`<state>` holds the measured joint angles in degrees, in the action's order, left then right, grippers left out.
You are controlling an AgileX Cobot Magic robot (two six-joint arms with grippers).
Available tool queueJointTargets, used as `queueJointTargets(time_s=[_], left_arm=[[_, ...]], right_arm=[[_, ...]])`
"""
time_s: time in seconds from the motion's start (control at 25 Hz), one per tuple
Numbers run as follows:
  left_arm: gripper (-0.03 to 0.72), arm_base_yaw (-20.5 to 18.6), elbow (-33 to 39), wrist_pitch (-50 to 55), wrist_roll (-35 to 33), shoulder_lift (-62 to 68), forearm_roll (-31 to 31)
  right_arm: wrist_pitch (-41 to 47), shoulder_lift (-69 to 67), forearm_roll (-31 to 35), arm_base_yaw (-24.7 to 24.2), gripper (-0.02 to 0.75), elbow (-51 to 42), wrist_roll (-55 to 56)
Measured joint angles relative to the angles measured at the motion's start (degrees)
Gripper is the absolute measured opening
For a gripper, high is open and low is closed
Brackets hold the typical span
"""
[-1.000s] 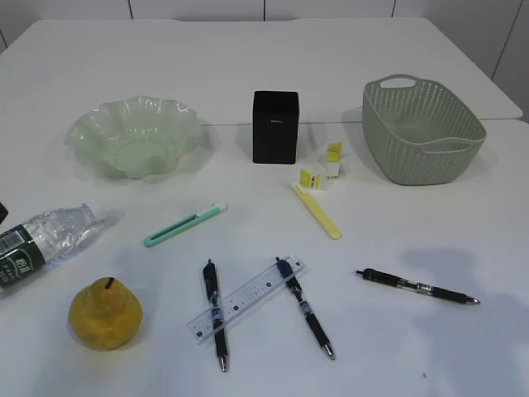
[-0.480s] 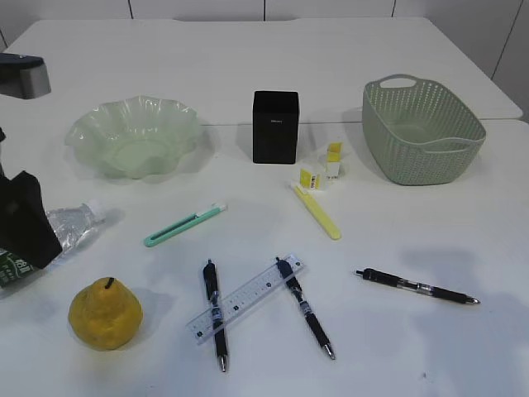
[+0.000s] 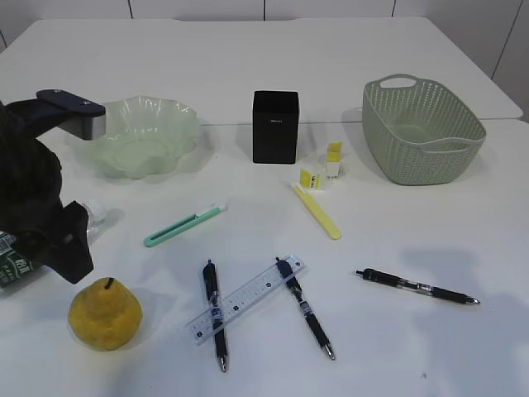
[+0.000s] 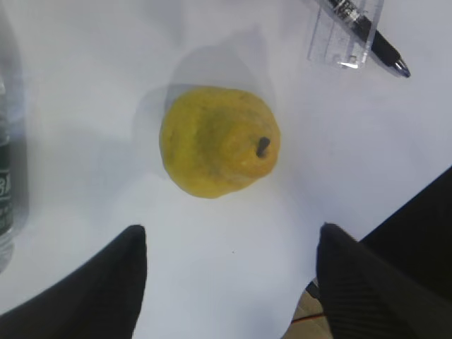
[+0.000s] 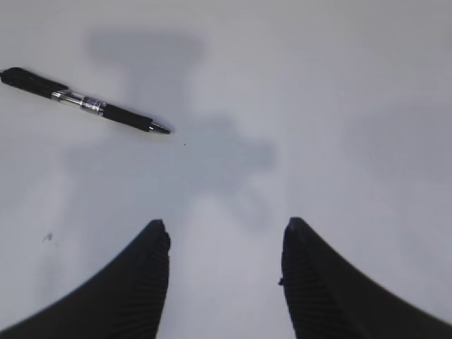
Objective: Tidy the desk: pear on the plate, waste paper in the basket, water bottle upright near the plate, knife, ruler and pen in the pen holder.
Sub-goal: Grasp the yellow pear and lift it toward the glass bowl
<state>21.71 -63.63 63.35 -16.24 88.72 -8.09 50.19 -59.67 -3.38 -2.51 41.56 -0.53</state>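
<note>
The yellow pear [image 3: 106, 314] sits at the desk's front left, and in the left wrist view the pear [image 4: 219, 141] lies just ahead of my open, empty left gripper [image 4: 231, 229]. My left arm [image 3: 37, 198] covers most of the lying water bottle [image 3: 11, 269]. The plate [image 3: 136, 136], black pen holder [image 3: 275, 126] and basket [image 3: 421, 128] stand along the back. Waste paper [image 3: 322, 169] lies beside the holder. A green knife [image 3: 183, 226], the ruler [image 3: 246, 299] and pens [image 3: 214, 314] lie mid-desk. My right gripper [image 5: 226, 224] is open over bare desk, near a pen [image 5: 85, 104].
A yellow knife-like stick [image 3: 316, 212] lies below the paper scraps. Two pens [image 3: 306, 308] [image 3: 417, 287] lie at the front, both crossing the ruler. The desk edge shows at the lower right of the left wrist view. The right arm is out of the exterior view.
My left arm has come in from the left edge and moved right and forward, now standing over the bottle beside the pear. Nothing on the desk has shifted.
</note>
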Motion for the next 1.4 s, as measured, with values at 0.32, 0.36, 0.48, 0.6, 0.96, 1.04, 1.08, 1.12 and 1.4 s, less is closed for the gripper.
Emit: queueJointTargets(time_s=[0.32, 0.36, 0.48, 0.6, 0.96, 1.04, 1.08, 1.12, 1.4], left_arm=[[0.532, 2.7, -0.1, -2.7, 0.0, 3.6, 1.9], [0.532, 2.8, -0.1, -2.9, 0.0, 3.8, 1.9], [0.532, 3.7, -0.1, -3.5, 0.0, 4.4, 1.9], [0.532, 4.0, -0.1, -4.1, 0.0, 4.6, 1.9], [0.532, 4.1, -0.1, -4.1, 0.0, 7.2, 2.2], [0.532, 4.1, -0.1, -4.1, 0.0, 8.0, 2.2], [0.532, 4.1, -0.1, -4.1, 0.0, 8.4, 2.2], [0.532, 4.1, -0.1, -4.1, 0.0, 8.8, 2.2], [0.53, 4.1, -0.2, -4.1, 0.0, 10.4, 2.2]], right_arm=[[-0.1, 0.0, -0.1, 0.0, 0.39, 0.0, 0.1], [-0.1, 0.0, -0.1, 0.0, 0.389, 0.0, 0.1], [-0.2, 0.0, -0.3, 0.0, 0.389, 0.0, 0.1], [-0.3, 0.0, -0.4, 0.0, 0.389, 0.0, 0.1], [-0.6, 0.0, -0.4, 0.0, 0.389, 0.0, 0.1], [-0.6, 0.0, -0.4, 0.0, 0.389, 0.0, 0.1], [-0.6, 0.0, -0.4, 0.0, 0.389, 0.0, 0.1], [-0.7, 0.0, -0.4, 0.0, 0.389, 0.0, 0.1], [-0.8, -0.1, -0.4, 0.0, 0.389, 0.0, 0.1]])
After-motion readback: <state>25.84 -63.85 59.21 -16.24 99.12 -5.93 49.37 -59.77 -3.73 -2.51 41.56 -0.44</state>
